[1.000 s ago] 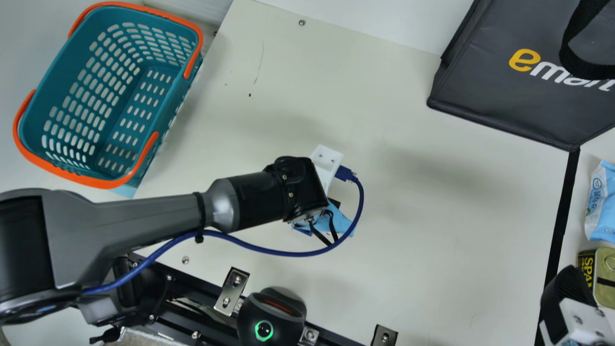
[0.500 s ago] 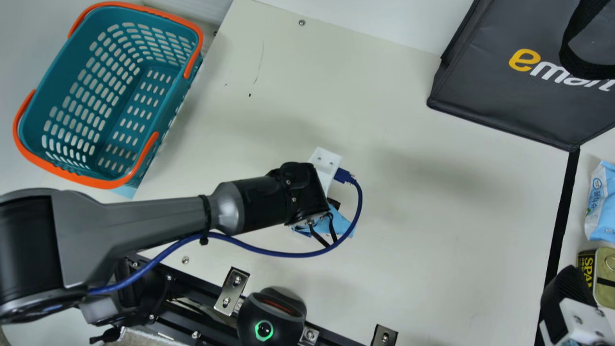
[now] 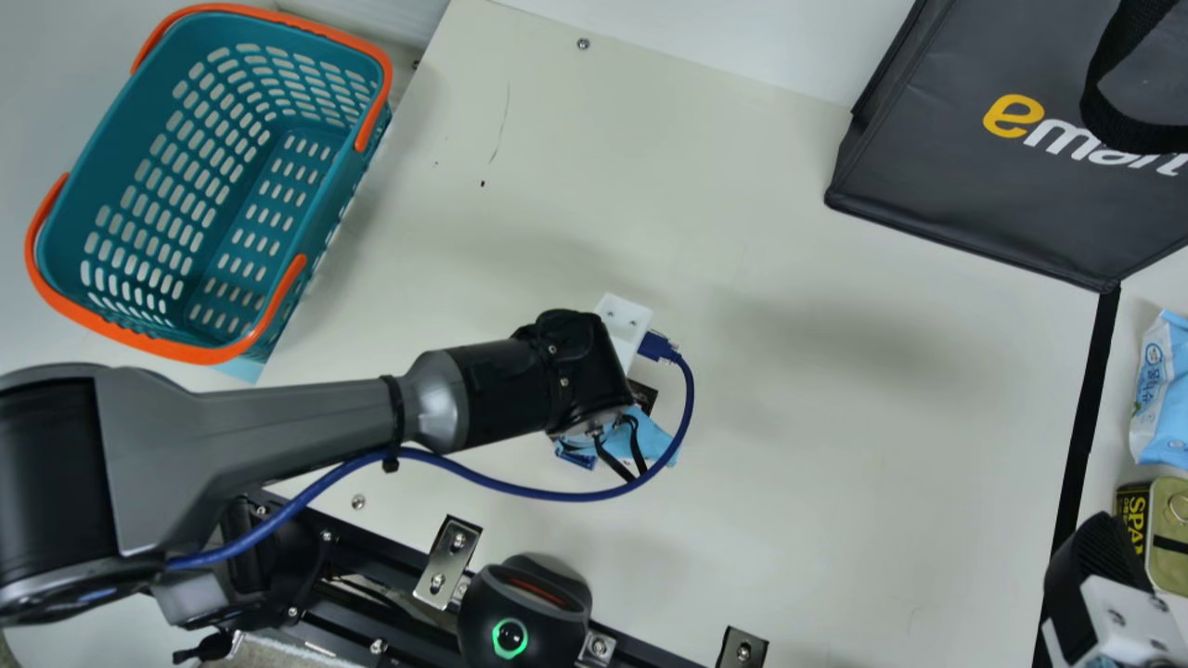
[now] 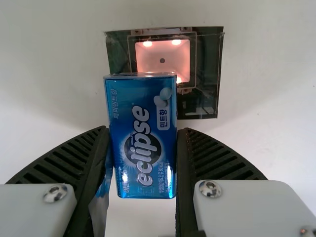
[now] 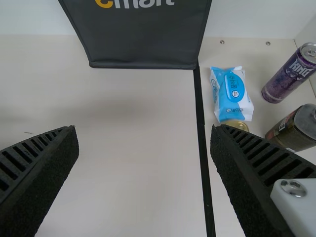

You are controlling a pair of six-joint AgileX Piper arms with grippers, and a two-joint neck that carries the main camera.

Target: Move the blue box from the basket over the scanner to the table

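The blue box, smooth, glossy and metallic with slightly rounded edges, is in the left gripper, above the table. Ribbed black fingers grip its two long sides, parted by the box's width; crinkled light-blue film hangs beside one finger.

The left wrist view shows the box's broad face and, beneath it, the scanner: a dark, flat, glassy panel with a glowing pink window, partly covered by the box. In the main view, the left arm and its looping blue cable block most of both.

The right gripper is near the table's right side; its wrist view shows the fingers wide apart, holding nothing. That view adds a purple can and a dark can, near a soft wipes pack. A perforated teal plastic basket with orange handles sits far left, a grey fabric bag upper right.
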